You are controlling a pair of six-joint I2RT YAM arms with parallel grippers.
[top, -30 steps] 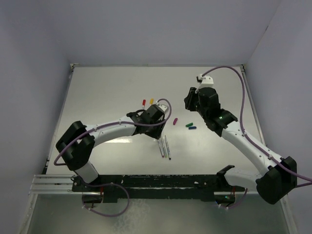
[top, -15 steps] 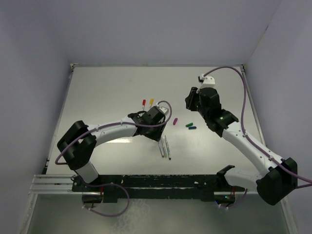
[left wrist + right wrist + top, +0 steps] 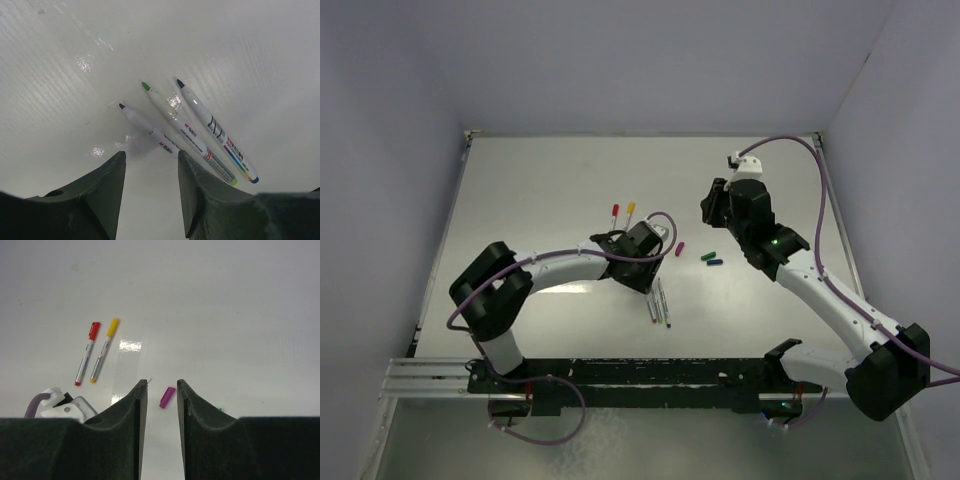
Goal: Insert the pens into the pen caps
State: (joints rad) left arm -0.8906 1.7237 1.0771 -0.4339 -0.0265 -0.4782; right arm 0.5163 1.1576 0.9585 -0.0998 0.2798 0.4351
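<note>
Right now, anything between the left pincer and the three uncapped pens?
Nothing, only bare table. The left wrist view shows the open left pincer with the pens lying just beyond its fingertips.

Layout on the table, referred to the single cap. Left of it and farther back: two capped pens, side by side. Right of it, slightly nearer: a pair of caps, just beside each other. In front, slightly left: three uncapped pens, close together. Left gripper: just left of the cap, between both pen groups. Right gripper: right and behind.
</note>
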